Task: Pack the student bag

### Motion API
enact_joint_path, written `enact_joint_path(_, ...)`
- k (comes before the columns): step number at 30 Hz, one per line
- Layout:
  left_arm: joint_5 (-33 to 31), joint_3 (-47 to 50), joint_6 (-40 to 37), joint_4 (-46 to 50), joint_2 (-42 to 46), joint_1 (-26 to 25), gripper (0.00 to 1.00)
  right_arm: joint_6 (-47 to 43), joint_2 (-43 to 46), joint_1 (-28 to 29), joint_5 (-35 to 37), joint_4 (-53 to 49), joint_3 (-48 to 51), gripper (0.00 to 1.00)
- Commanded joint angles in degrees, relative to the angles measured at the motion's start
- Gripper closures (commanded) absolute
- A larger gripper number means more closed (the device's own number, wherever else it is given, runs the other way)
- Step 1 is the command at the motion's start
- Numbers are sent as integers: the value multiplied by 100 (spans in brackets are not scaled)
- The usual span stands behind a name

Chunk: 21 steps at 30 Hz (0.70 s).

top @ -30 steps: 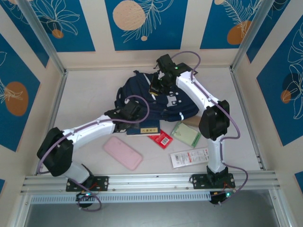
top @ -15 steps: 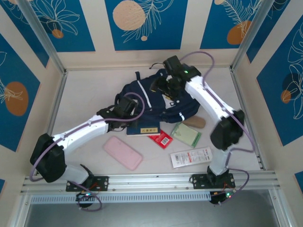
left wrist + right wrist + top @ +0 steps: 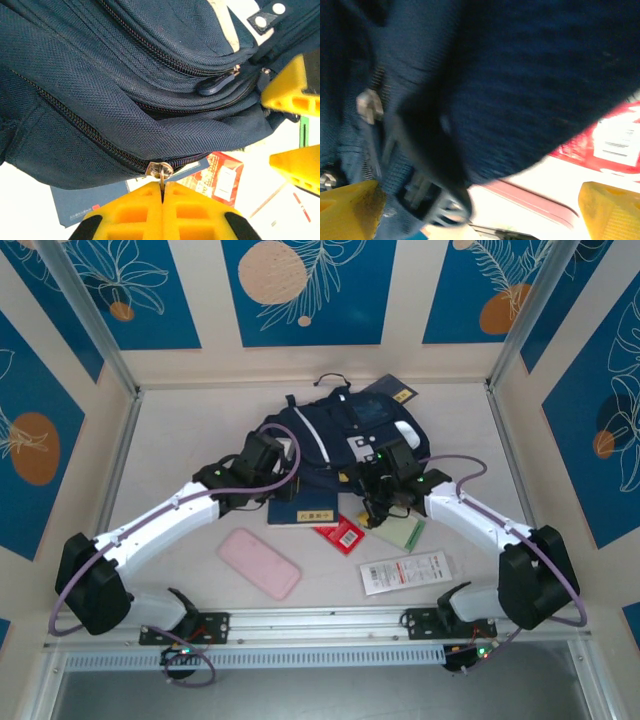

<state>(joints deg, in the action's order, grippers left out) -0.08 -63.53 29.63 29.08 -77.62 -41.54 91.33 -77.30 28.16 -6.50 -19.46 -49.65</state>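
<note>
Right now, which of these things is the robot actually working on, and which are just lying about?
In the job: student bag, its zipper pull pinched in the left claw, right claw open beside it.
Lying about: pink case, blue booklet, red packet, green notebook, white packet.

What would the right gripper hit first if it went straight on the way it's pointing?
Most likely the student bag: its navy fabric sits right ahead of the open right gripper, though blur hides the depth.
</note>
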Motion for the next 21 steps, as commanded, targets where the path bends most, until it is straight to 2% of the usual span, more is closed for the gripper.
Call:
enact_joint_path(1,352,-199,78,-170,324,-60,100,336,-241,-176,53,1338,14,10)
enact_joint_path(4,415,-149,51,-187,430,-73,100,66,-498,-347,191,1809,-97,37)
enact_joint_path(8,290,-49,-14,-90,618,-70,100,-473,-534,-463,566,1238,-605,72)
enact_joint_path(12,315,-11,-101,53,707,-68,100,-1190,-432,-608,798,342,-1195,98)
enact_joint_path(16,236,117,-168,160,727,-69,100,-1596,-311,-950,665,-196,-1348,100)
enact_joint_path(20,178,343,-147,115,665,-75,100,-1739,-211,-1273,290,-347,-1049,100)
enact_joint_path(21,166,397,-125,93,593,-95,97,-1742,-234,-1302,151,-364,-959,100)
